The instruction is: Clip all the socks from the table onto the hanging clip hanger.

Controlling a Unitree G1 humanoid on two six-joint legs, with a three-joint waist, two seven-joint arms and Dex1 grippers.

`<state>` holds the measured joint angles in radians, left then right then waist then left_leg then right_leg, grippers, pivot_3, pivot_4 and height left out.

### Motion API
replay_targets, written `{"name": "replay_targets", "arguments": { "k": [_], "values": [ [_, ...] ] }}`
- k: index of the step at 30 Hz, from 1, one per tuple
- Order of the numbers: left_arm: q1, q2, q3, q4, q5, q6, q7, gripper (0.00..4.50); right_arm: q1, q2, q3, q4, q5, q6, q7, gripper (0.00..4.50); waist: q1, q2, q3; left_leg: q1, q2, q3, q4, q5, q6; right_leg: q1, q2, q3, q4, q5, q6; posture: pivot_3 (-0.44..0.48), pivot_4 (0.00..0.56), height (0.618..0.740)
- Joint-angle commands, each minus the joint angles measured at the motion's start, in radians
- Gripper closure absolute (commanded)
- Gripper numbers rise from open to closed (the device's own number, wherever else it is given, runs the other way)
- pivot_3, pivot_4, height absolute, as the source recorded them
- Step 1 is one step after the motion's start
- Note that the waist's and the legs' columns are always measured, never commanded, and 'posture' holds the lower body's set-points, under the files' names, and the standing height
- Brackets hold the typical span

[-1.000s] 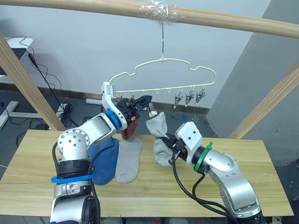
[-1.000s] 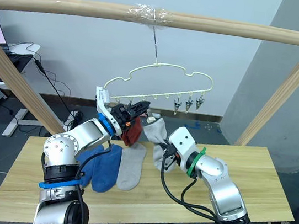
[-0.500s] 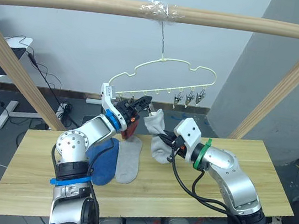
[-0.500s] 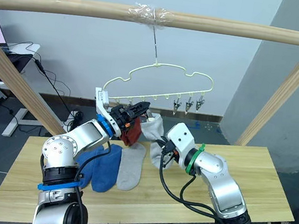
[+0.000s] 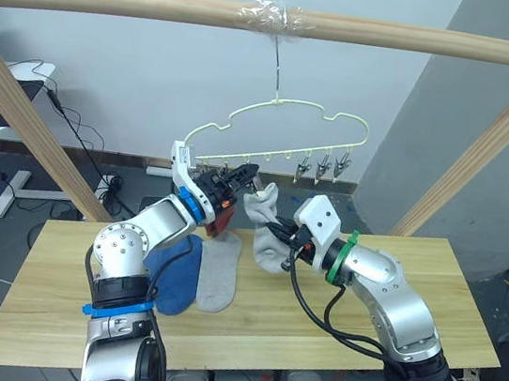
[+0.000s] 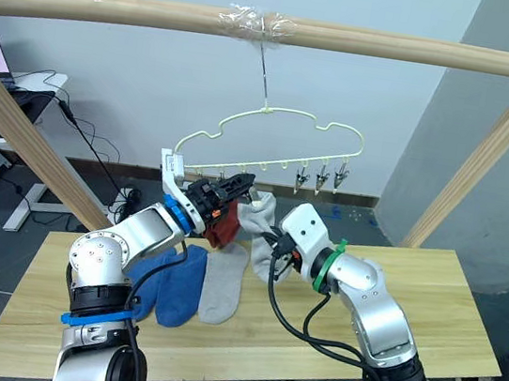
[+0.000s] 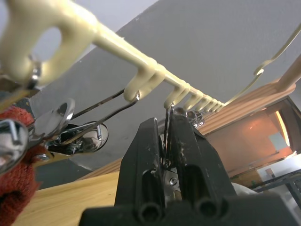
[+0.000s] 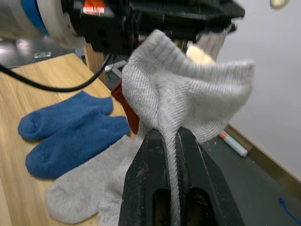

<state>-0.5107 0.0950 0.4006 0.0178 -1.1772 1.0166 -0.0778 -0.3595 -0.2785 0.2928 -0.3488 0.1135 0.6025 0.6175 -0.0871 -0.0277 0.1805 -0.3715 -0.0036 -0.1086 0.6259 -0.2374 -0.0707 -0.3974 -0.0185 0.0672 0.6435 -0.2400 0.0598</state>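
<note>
Lifting a grey sock (image 5: 263,228) pinched in our right claw (image 8: 171,141), left claw (image 7: 165,141) squeezing a hanger clip (image 7: 167,127), red sock (image 6: 223,225) hanging alongside, blue socks (image 5: 174,274) on bench (image 5: 326,352).

The worktop (image 5: 382,360) is a long top of pale wooden planks. Toward its left half two blue socks (image 5: 181,275) lie side by side, and a light grey sock (image 5: 218,278) lies flat just beside them on their right.
</note>
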Motion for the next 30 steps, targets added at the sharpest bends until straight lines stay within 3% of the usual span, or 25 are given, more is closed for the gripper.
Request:
{"name": "replay_targets", "arguments": {
  "k": [1,4,30],
  "values": [
    [0.016,0.018,-0.002,-0.002,-0.002,0.001,0.008,4.5,-0.018,0.004,-0.029,-0.033,0.026,-0.002,-0.01,4.47,0.0,0.0,0.0,-0.002,0.0,0.0,0.0,0.0,0.0,-0.003,0.0,0.0,0.0,0.0,0.0,-0.057,0.15,0.74],
    [0.016,0.025,-0.001,0.004,-0.003,-0.004,0.008,4.5,-0.017,0.001,-0.035,-0.043,0.038,0.004,-0.015,4.47,0.0,0.0,0.0,-0.009,0.0,0.0,0.001,0.0,0.0,-0.01,0.0,0.0,0.001,0.0,0.0,-0.057,0.15,0.74],
    [0.012,0.026,-0.024,0.011,0.004,-0.044,0.002,4.5,-0.049,0.018,-0.036,-0.051,0.083,0.044,-0.053,4.47,0.001,0.0,0.0,-0.009,0.0,0.0,0.001,0.0,0.0,-0.01,0.0,0.0,0.001,0.0,0.0,-0.064,0.16,0.74]
  ]
}}
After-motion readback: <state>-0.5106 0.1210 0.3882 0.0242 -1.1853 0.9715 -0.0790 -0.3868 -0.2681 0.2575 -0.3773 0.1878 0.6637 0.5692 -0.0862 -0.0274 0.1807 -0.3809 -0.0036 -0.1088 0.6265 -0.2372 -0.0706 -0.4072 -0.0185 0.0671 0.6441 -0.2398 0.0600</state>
